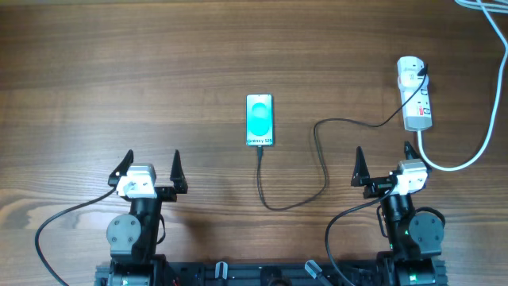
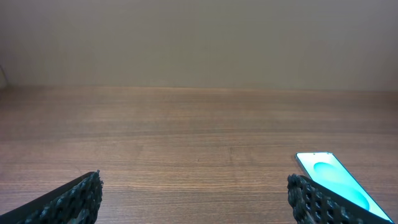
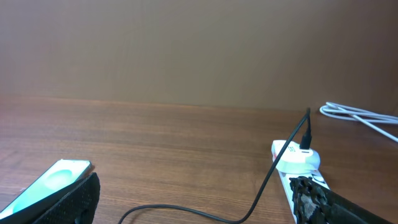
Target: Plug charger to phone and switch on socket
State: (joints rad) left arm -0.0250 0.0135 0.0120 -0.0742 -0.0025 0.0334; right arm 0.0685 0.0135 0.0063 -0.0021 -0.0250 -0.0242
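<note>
The phone lies flat in the middle of the table with its turquoise screen up; it also shows in the left wrist view and the right wrist view. The thin black charger cable runs from the phone's near end in a loop to a white adapter on the socket, a white power strip at the right; the socket also shows in the right wrist view. My left gripper is open and empty, left of the phone. My right gripper is open and empty, near the socket.
A thick white cable runs from the socket's near end up the right side of the table to the far right corner. It shows at the far right in the right wrist view. A plain wall stands behind the table.
</note>
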